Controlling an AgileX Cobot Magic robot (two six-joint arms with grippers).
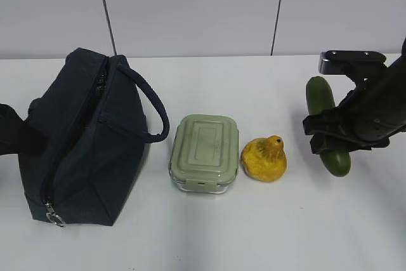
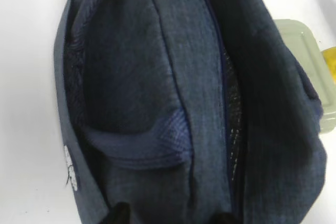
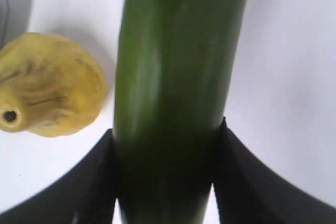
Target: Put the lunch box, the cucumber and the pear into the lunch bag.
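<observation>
Navy fabric fills your left wrist view: the lunch bag (image 2: 173,103) stands at the left of the white table (image 1: 209,233), its top zipper run back and its mouth gaping as a dark slit. You will find the silver ring pull (image 1: 54,219) at the near lower corner of the bag and the padded handle (image 1: 152,112) arching off its right side.

The left gripper (image 2: 168,217) shows only as two dark tips at the bottom edge of the left wrist view, directly against the bag fabric. You cannot tell from this whether it is apart or pinching the cloth.

The right gripper (image 3: 165,177) is clamped on the cucumber (image 3: 178,66). Both black fingers (image 3: 94,182) press the sides of the green body, which runs lengthwise away from the wrist camera. In the exterior view the cucumber sits at the far right, crossed by the arm.

The lunch box (image 1: 204,152) rests just right of the bag, lid on, not touching it. The pear (image 1: 264,157) sits just beside the box on its right, between the box and the cucumber, stub end up.
</observation>
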